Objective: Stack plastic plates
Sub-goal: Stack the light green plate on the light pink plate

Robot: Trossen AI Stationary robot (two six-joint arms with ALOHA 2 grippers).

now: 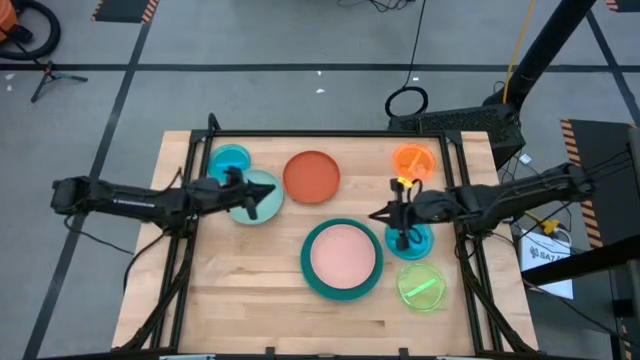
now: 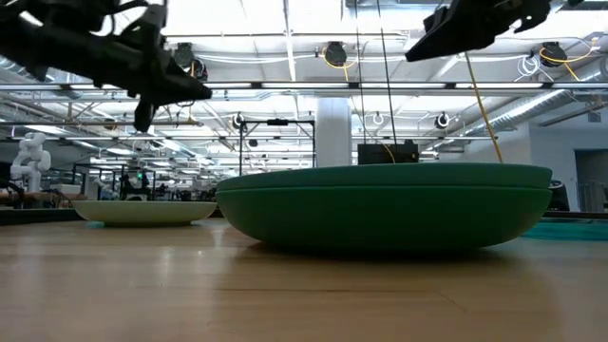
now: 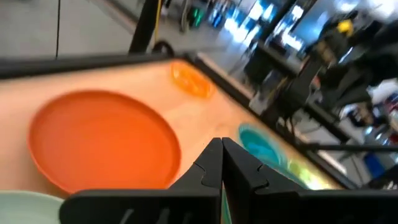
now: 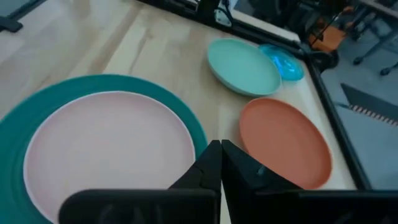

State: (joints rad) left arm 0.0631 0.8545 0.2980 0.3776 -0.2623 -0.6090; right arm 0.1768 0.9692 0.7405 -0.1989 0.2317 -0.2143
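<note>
Lower centre of the high view: the pink plate [image 1: 343,257] already lies inside the large teal plate [image 1: 312,280] on the worktop [image 1: 250,310]; the lime plate [image 1: 422,287] sits lower right. Mid-frame, the right claw [image 1: 402,213], fingers closed and empty, hovers over a small blue plate [image 1: 418,243]; the left claw [image 1: 237,190], likewise closed and empty, over the mint plate [image 1: 262,203]. Farther up: red-orange plate [image 1: 311,176], orange plate [image 1: 413,161]. Advisable next: stack medium plates onto the pink one before small ones.

Robotics lab, industrial hall: wooden table [image 1: 250,290] on taped grey floor [image 1: 300,40]; behind table, exposed ceiling pipes [image 2: 285,87], hanging lamps [image 2: 334,52], white humanoid robot [image 2: 30,157].
</note>
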